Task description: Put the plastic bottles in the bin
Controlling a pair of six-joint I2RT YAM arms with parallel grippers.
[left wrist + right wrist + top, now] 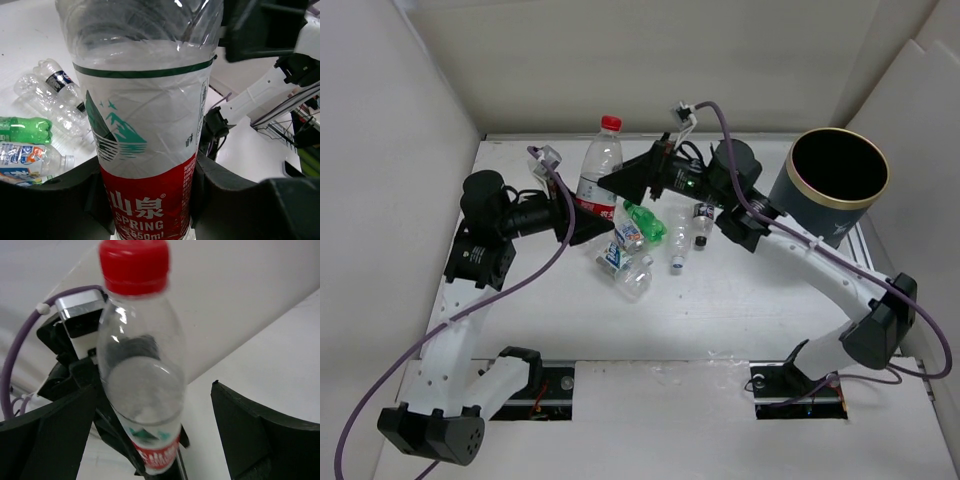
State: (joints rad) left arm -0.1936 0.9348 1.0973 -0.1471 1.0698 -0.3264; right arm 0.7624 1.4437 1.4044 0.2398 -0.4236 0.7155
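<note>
My left gripper [582, 215] is shut on the lower body of a clear bottle with a red cap and red label [599, 172], held up off the table; in the left wrist view the bottle [145, 125] fills the gap between the black fingers [240, 200]. My right gripper [622, 184] is open beside it. In the right wrist view the bottle [142, 385] stands between the spread fingers [260, 435], apart from both. The dark bin [835, 185] with a gold rim stands at the right. A green bottle [645, 222] and several clear ones lie mid-table.
On the table lie a blue-labelled bottle [625, 237], a crushed clear bottle [635, 280], a white-labelled bottle [678, 250] and a black-labelled bottle [701, 225]. White walls enclose the table on the left, back and right. The right arm's forearm [820, 270] passes in front of the bin.
</note>
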